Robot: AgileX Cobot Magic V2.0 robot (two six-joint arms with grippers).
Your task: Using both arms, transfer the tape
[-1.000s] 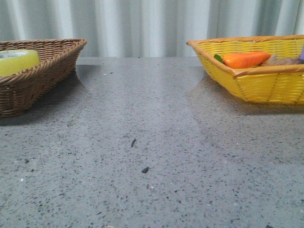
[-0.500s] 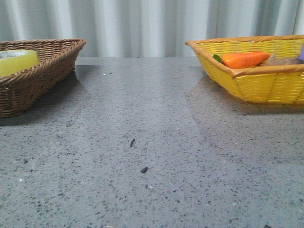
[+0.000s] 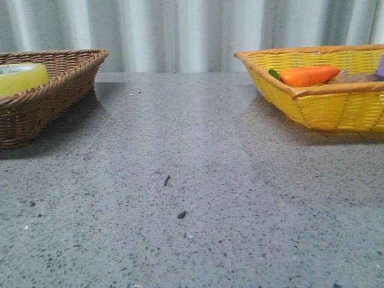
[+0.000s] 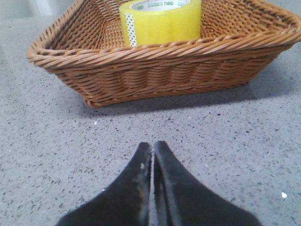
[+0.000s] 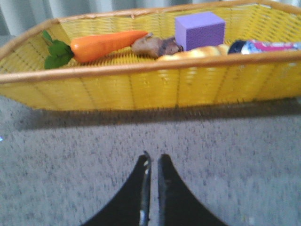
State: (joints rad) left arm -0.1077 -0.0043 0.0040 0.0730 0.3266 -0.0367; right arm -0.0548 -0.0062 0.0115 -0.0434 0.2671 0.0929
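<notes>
**Tape in the brown basket, both grippers closed on nothing**

Front view first: we've got a grey speckled table (image 3: 192, 198) with a brown wicker basket (image 3: 57, 90) at the far left and a yellow basket (image 3: 324, 105) at the far right, well apart. The tape (image 3: 21, 78) sits inside the brown one, just its yellow top peeking over the rim. An orange carrot (image 3: 309, 75) lies in the yellow basket. No arms visible here.

Left wrist view: the left gripper (image 4: 152, 150) hangs over bare table just short of the brown basket (image 4: 160, 70), fingers pressed together, nothing between them. The tape (image 4: 162, 21) lies flat inside, white core ring up.

Right wrist view, a bit blurry: the right gripper (image 5: 153, 162) has its fingers nearly touching, only a thin slit between, holding nothing. It's over the table in front of the yellow basket (image 5: 141, 80), which holds the carrot (image 5: 101, 44), a purple block (image 5: 200, 29), a brown lump (image 5: 155, 46) and a couple of things we can't make out.
</notes>
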